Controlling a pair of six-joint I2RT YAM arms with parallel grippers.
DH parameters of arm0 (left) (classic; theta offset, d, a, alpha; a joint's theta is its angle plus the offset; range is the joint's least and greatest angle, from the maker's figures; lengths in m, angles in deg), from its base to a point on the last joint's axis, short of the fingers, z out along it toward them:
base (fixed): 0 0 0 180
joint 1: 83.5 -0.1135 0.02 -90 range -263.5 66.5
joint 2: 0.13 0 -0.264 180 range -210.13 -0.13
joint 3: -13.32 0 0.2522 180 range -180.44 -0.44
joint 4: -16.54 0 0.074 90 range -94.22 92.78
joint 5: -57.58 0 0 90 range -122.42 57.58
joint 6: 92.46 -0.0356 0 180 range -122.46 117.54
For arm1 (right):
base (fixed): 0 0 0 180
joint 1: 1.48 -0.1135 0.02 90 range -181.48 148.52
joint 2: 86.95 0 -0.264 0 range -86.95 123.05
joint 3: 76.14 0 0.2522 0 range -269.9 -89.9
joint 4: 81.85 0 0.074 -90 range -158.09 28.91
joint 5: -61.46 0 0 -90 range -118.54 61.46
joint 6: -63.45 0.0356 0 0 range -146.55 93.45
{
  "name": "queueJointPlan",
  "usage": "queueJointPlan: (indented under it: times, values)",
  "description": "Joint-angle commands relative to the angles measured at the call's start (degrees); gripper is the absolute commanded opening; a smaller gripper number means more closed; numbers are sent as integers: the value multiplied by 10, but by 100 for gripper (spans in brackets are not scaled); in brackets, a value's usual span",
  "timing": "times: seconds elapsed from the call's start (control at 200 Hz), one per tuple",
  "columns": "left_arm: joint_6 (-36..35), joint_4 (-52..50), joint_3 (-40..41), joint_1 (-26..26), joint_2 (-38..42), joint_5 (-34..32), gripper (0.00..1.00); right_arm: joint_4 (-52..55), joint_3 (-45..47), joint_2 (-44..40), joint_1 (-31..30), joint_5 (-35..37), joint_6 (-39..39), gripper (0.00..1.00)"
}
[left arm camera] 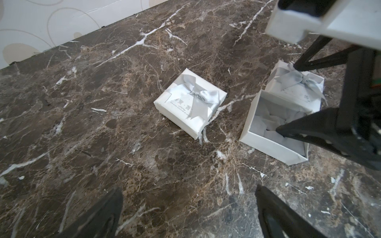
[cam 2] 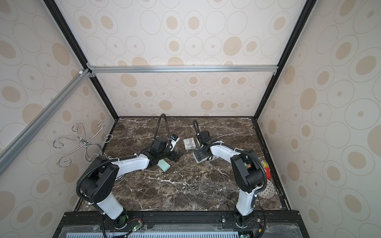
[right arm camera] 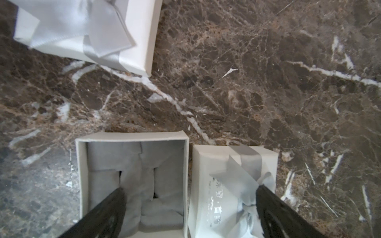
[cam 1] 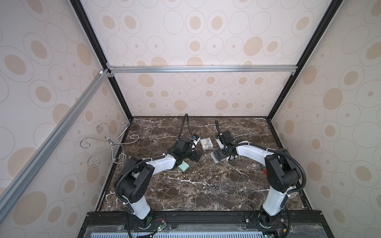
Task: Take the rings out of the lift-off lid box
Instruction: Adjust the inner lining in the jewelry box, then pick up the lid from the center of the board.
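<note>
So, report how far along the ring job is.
Done: three rings lie on the marble tabletop; the lid lies beside the open box, whose grey insert looks empty. In hand: nothing; left gripper and right gripper are open. Left: apparently nothing, though the second box is shut.

Lab test cell, aluminium frame (cam 1: 202,69), wallpapered panels (cam 1: 195,31), marble tabletop (cam 1: 185,197)

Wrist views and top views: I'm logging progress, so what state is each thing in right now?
Open box: lid off, no rings visible inside.
Its lid: beside it, bow up.
Second box: closed.
Rings: loose on the table.
Left end effector: open, empty.
Right end effector: open, empty.
</note>
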State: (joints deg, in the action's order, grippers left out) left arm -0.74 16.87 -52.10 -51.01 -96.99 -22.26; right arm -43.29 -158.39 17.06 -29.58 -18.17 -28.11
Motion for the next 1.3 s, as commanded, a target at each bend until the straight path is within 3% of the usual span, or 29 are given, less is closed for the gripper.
queueJointPlan:
  times: [0.0, 0.57, 0.8, 1.295]
  values:
    - [-11, 6, -11, -4, -3, 5, 100, 6, -11, -5, -6, -11, -2, 100]
    - [-11, 10, -5, -8, -1, 5, 100, 31, -40, 30, -23, 4, 22, 100]
    - [-11, 11, -1, -9, 4, 5, 100, 24, -32, -14, -19, -14, 27, 100]
    - [-12, 16, 10, -10, 15, 12, 100, 32, 30, -79, 74, -84, 56, 100]
